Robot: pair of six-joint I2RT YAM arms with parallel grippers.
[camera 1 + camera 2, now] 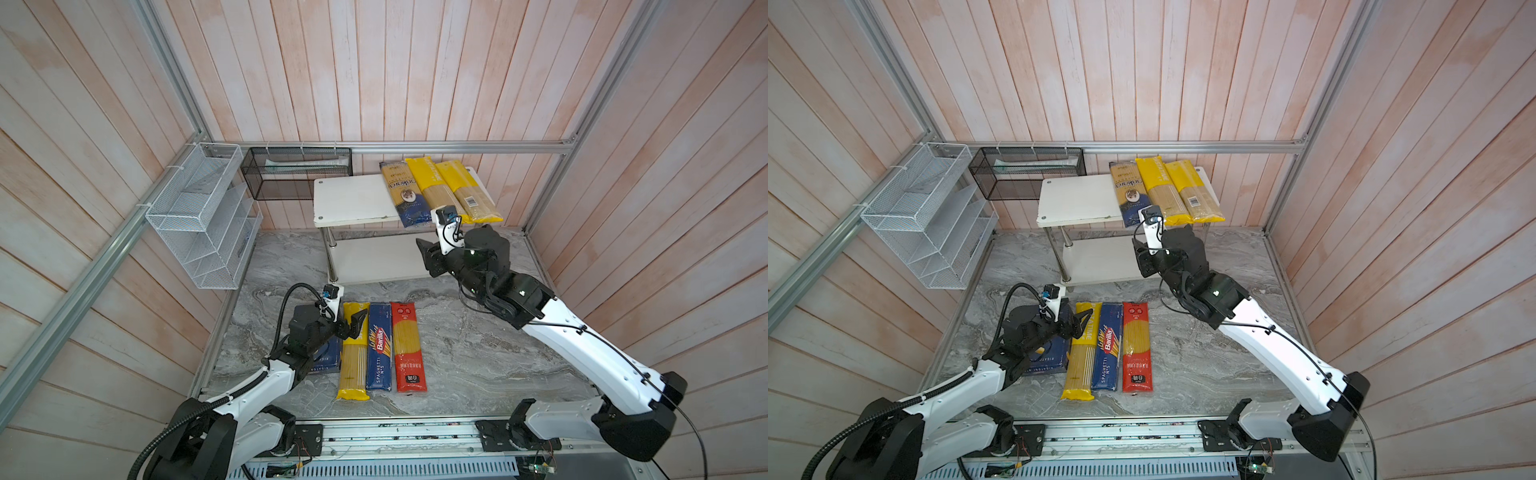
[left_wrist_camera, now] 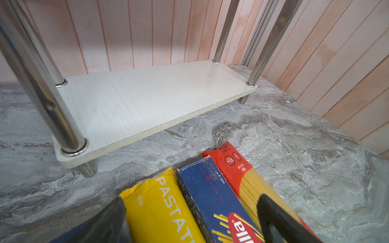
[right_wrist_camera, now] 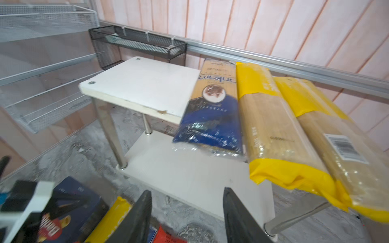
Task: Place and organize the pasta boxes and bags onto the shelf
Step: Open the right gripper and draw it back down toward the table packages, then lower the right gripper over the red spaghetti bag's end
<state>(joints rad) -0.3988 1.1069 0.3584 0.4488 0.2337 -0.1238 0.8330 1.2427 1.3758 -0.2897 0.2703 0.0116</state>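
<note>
Grey marble table (image 1: 478, 353) holds the rigatoni box (image 1: 1054, 357), a yellow-ended bag (image 1: 353, 361), the spaghetti box (image 1: 379, 357) and the red-ended bag (image 1: 409, 353). On the shelf (image 1: 353, 199) lie three bags (image 1: 432, 187). My left gripper (image 1: 357, 321) hangs over the yellow-ended bag, jaws apart, empty; my right gripper (image 3: 187, 191) by the shelf is apart and empty too. Next, I think, I drop down and squeeze that bag.

Left arm (image 1: 266, 378), white with black joints, stretches low from the near-left corner of the grey marbled surface (image 1: 478, 353), its black left gripper (image 1: 358, 323) spread wide. Right arm (image 1: 582, 345) reaches higher toward the far edge, elbow bent, its right gripper (image 1: 426, 257) parted and empty.
</note>
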